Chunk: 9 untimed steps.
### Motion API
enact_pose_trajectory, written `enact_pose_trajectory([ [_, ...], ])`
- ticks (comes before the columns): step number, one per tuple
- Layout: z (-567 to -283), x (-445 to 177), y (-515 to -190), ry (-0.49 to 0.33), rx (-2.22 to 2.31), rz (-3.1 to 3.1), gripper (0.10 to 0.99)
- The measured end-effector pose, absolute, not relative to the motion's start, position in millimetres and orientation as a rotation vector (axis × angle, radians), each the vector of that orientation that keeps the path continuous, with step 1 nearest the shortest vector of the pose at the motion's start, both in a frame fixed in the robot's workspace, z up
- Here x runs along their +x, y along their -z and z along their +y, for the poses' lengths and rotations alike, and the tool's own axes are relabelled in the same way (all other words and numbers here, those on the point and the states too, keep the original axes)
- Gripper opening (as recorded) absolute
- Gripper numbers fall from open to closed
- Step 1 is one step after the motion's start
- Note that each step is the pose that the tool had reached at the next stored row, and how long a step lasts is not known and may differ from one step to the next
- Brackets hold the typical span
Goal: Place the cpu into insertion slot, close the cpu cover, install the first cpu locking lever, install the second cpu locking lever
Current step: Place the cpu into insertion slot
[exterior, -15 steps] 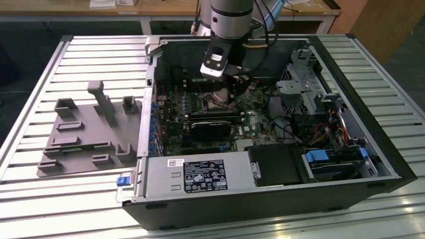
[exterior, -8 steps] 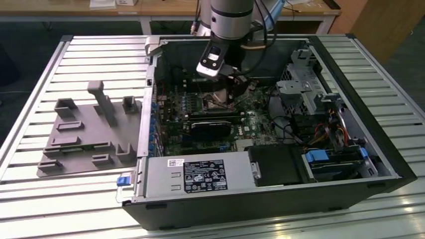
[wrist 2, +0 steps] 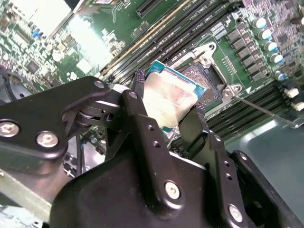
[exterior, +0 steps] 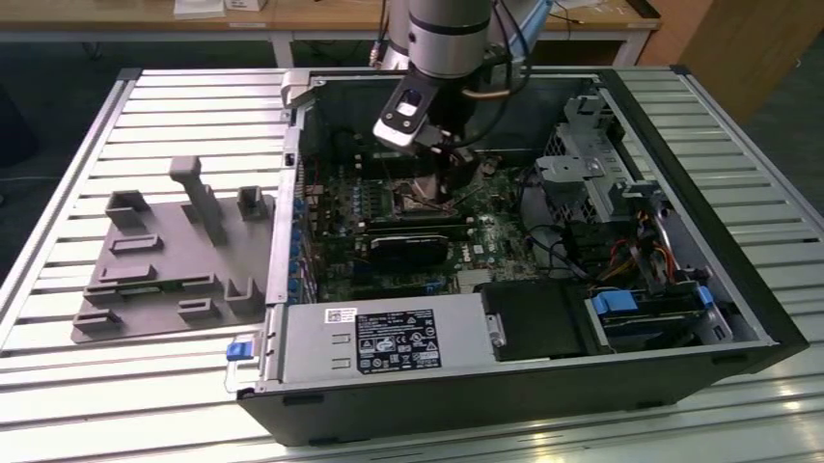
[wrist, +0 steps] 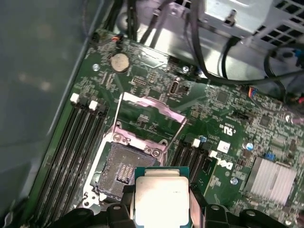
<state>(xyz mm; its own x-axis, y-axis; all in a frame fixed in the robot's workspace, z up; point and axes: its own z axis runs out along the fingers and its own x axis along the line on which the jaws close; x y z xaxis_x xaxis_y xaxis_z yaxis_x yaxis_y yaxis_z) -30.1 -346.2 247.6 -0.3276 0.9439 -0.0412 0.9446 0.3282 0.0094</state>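
Reaches down with a silver arm [exterior: 447,39] into an open computer case [exterior: 515,410] lying on a slatted tabletop [exterior: 129,405]. Grips the cpu [wrist 2: 167,100] in the pincer [wrist 2: 168,97], black fingers [wrist 2: 139,80] closed on two opposite edges of the chip, dull silver top turned to the cameras in both wrist views. Holds it up off the green board [wrist: 237,109], close over one side of the slot [wrist: 118,173] and overlapping its rim, not seated in it. Shows the slot bare, dark centre and contact field exposed, thin metal rim around. Shows the cover [wrist: 148,108] swung open, standing up from one edge of the slot, with two thin levers [wrist: 117,111] raised beside it. Framed on both sides of the slot by long black memory slots [wrist: 76,142]. Also on the tabletop, just beside the case on the exterior view's left: a grey moulded fixture [exterior: 154,280].
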Motion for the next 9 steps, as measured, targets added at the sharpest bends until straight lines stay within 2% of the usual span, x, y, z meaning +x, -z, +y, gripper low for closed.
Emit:
enact_pose_trajectory([
  [9, -345.7, -30.2, -245.9, 0.02, 1.888, 2.467, 0.537],
])
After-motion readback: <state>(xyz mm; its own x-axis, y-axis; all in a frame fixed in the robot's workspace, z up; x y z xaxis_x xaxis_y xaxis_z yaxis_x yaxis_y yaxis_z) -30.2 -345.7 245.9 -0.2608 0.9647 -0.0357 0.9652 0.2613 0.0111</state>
